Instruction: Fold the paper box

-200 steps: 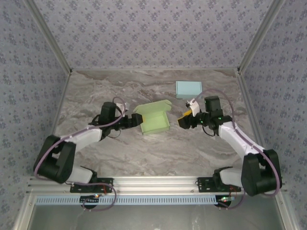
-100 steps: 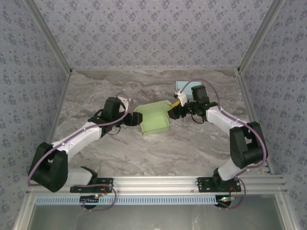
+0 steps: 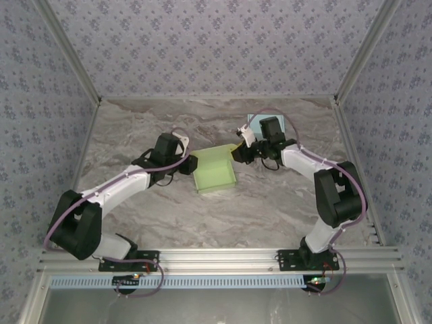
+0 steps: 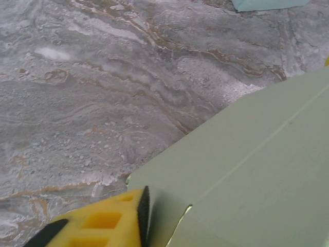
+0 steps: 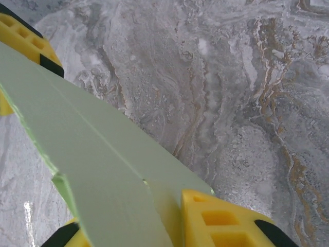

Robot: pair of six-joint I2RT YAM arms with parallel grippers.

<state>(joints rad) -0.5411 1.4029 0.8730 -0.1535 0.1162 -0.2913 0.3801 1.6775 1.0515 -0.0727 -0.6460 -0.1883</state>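
A light-green paper box point(image 3: 217, 174) lies open at mid-table, its lid flap raised along the far edge. My left gripper point(image 3: 191, 164) is closing on the flap's left end. One yellow finger point(image 4: 103, 222) presses its black pad on the green panel point(image 4: 257, 164), and the other finger is hidden behind the paper. My right gripper point(image 3: 237, 153) is closing on the flap's right end. In the right wrist view the green flap point(image 5: 92, 154) runs between its two yellow fingers point(image 5: 226, 221). The left gripper's fingers point(image 5: 25, 36) show at the flap's other end.
A pale blue closed box point(image 3: 254, 122) sits behind the right gripper near the back wall, partly hidden by the arm; its edge point(image 4: 267, 4) shows in the left wrist view. Patterned walls close in the marble table point(image 3: 135, 128) on three sides.
Both grippers moved in toward the green box and are closing on the two ends of its lid flap. The right arm swung left and away from its base.
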